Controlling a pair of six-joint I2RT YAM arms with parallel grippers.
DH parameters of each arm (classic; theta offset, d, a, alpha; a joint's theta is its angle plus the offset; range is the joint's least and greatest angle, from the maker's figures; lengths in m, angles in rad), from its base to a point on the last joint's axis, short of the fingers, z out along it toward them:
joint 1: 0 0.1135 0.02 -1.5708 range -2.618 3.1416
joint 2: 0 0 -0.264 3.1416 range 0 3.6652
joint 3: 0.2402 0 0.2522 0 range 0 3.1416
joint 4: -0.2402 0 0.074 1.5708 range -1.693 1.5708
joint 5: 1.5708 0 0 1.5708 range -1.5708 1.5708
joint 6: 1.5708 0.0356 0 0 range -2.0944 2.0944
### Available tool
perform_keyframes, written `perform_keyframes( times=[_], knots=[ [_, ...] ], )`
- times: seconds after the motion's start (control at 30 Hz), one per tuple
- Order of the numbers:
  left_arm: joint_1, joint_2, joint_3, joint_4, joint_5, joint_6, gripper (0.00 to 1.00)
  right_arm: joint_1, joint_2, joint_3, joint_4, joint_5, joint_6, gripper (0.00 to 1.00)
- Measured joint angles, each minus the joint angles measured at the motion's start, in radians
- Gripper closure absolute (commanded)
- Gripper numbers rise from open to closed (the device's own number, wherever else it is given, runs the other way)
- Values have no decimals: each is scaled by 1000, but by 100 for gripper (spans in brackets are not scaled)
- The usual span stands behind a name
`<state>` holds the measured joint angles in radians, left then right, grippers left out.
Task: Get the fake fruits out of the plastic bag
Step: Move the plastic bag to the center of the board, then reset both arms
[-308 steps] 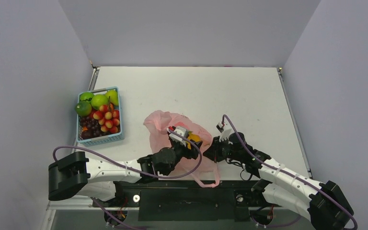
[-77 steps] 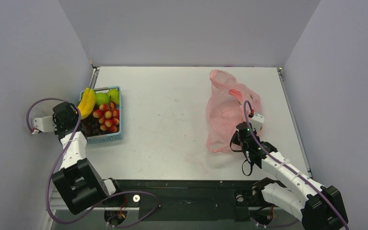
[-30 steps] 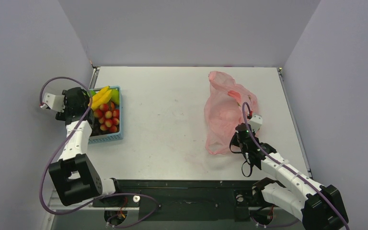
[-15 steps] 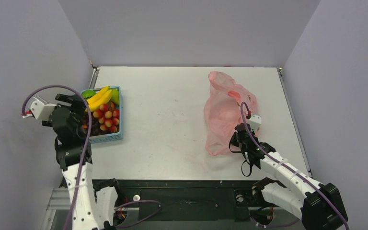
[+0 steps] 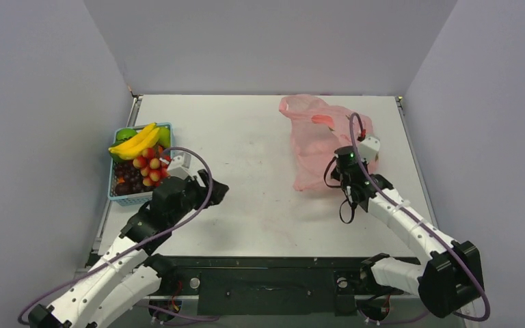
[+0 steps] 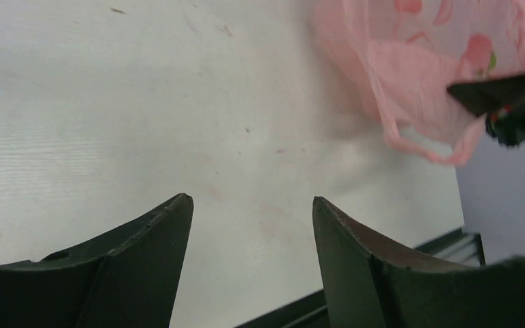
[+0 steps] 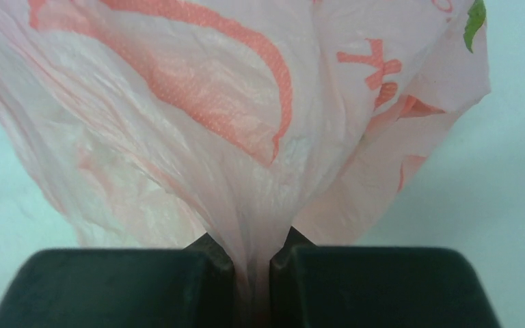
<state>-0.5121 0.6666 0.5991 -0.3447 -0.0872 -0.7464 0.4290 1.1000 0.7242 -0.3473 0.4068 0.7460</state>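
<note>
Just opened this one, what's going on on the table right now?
The right gripper is shut on a bunched fold of the pink plastic bag, holding it at the far right of the table. The left gripper is open and empty above bare tabletop. The bananas and the red-yellow cluster sit in the blue basket on the left. I can't make out any fruit inside the bag.

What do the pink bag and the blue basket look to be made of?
The pink bag: thin plastic film, translucent, glossy; it crinkles and bunches into folds where the right gripper pinches it. The blue basket: probably rigid moulded plastic, judging by its slatted wall; finish too small to tell.
</note>
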Motion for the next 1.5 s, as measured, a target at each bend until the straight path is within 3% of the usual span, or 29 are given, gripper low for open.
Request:
perform_keyframes(
  times=[0.17, 0.2, 0.23, 0.27, 0.3, 0.33, 0.4, 0.47, 0.63, 0.93, 1.17, 1.33, 1.5],
  knots=[
    [-235, 21, 0, 6, -55, -35, 38, -77, 194, 270, -54, 70, 24, 100],
    [-261, 21, 0, 6, -63, -43, 38, -103, 228, 319, -60, 80, 23, 95],
    [-282, 18, 0, 6, -71, -53, 38, -130, 261, 363, -67, 88, 22, 86],
    [-299, 12, 0, 6, -77, -61, 38, -158, 289, 401, -75, 91, 19, 64],
    [-312, 5, -2, 6, -84, -67, 38, -185, 314, 435, -86, 90, 11, 52],
    [-323, -10, -5, 5, -92, -77, 38, -212, 343, 473, -102, 88, -2, 34],
    [-332, -42, -10, 3, -101, -86, 37, -254, 383, 532, -135, 82, -44, 20],
    [-333, -81, -11, 0, -113, -89, 35, -270, 387, 547, -163, 74, -78, 16],
    [-333, -143, 5, -37, -154, -76, 32, -227, 303, 526, -240, 58, -156, 14],
    [-333, -166, 232, -191, -270, 27, 31, -10, -97, 518, -360, -11, -223, 13],
    [-333, -268, 350, -222, -337, 93, 30, -9, -402, 515, -383, -87, -266, 12],
    [-333, -294, 468, -257, -397, 175, 29, -9, -572, 528, -379, -17, -284, 12],
    [-333, -301, 543, -286, -457, 232, 29, -9, -636, 517, -362, 85, -279, 12]
  ],
)
